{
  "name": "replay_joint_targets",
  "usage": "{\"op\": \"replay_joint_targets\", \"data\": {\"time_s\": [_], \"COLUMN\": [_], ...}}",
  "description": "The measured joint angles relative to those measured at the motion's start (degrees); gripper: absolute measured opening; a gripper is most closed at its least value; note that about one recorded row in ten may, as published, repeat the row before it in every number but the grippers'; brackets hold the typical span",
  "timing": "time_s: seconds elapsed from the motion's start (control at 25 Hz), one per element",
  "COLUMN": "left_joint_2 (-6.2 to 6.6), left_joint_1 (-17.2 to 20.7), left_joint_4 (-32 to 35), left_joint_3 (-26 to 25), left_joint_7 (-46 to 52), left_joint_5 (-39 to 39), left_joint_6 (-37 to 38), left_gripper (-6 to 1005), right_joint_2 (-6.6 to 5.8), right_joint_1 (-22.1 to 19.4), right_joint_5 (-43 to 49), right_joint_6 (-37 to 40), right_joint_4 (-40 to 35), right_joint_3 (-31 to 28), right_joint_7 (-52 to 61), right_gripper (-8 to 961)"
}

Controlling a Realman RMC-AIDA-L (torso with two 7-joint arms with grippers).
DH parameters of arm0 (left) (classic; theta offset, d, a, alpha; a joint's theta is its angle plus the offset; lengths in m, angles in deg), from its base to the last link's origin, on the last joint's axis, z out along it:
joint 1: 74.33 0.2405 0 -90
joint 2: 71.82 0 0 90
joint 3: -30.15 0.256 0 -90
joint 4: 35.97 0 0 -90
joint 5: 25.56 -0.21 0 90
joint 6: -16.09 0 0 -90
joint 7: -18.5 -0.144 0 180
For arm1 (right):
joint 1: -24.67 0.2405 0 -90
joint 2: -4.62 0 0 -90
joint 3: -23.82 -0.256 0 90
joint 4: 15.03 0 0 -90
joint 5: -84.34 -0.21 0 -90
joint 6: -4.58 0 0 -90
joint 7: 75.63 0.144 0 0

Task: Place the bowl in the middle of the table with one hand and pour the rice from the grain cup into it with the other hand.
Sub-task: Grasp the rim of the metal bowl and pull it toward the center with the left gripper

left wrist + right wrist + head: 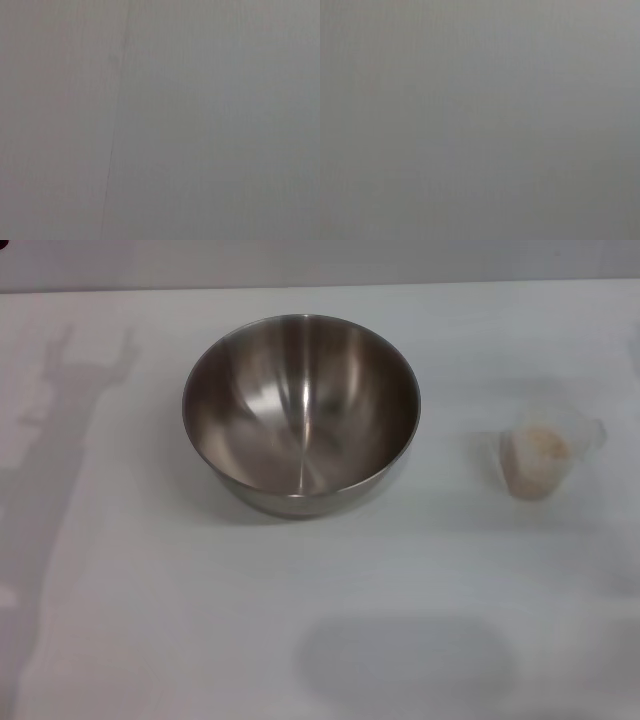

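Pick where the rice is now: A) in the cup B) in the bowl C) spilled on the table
A: the rice sits as a pale heap in the cup, upright on the table to the right of the bowl, which is empty.

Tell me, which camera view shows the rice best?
The head view: the rice shows as a pale heap inside the cup, right of the bowl. Both wrist views show only a plain grey surface, no rice.

Bowl mid-table; grain cup right, apart.
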Motion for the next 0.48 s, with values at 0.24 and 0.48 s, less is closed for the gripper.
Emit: {"op": "replay_joint_targets", "data": {"time_s": [0.24, 0.48], "left_joint_2": [0.00, 0.00], "left_joint_1": [0.0, -0.2], "left_joint_4": [-0.1, -0.1], "left_joint_3": [0.0, 0.0], "left_joint_7": [0.0, 0.0], "left_joint_5": [0.0, 0.0], "left_joint_6": [-0.1, -0.3], "left_gripper": [847, 842], "right_joint_2": [0.00, 0.00], "right_joint_1": [0.0, 0.0], "right_joint_5": [0.0, 0.0], "right_joint_6": [-0.1, -0.1], "right_joint_4": [-0.1, -0.1], "right_joint_3": [0.0, 0.0], "right_joint_7": [0.0, 0.0], "right_gripper": [702, 703]}}
